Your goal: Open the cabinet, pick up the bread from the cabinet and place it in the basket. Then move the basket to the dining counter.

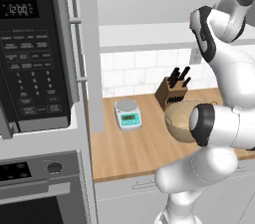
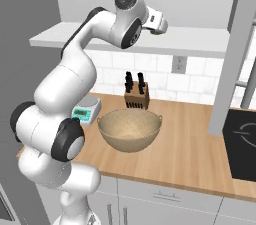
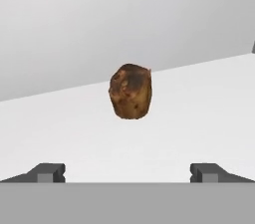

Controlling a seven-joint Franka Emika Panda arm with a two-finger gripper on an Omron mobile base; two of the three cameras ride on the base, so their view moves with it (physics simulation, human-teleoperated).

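The step in hand looks to be the reach for the small brown lump of bread (image 3: 130, 91), which sits in the centre of the hand view on the white shelf (image 3: 199, 118) of the light grey wall cabinet, with the plain grey back wall filling the upper part of that frame. The tool (image 3: 128, 172) stands wide open and holds nothing: its two dark fingertips (image 3: 50, 172) rise at the lower left and lower right of the hand view, well apart, with the bread between their lines but further in, not yet touched. To do this well, the tool should go straight forward along the shelf, keeping the bread centred, and close only once the tips flank the lump at its widest part; the lump looks rough and rounded, so an off-centre squeeze could push it away. How far the tips are from the bread is hard to judge from this angle. In the right base view the round tan woven basket (image 2: 130, 129) waits at centre frame on the light-wood surface (image 2: 190, 149), in front of the wooden knife block (image 2: 136, 95), below the raised white arm (image 2: 90, 44).
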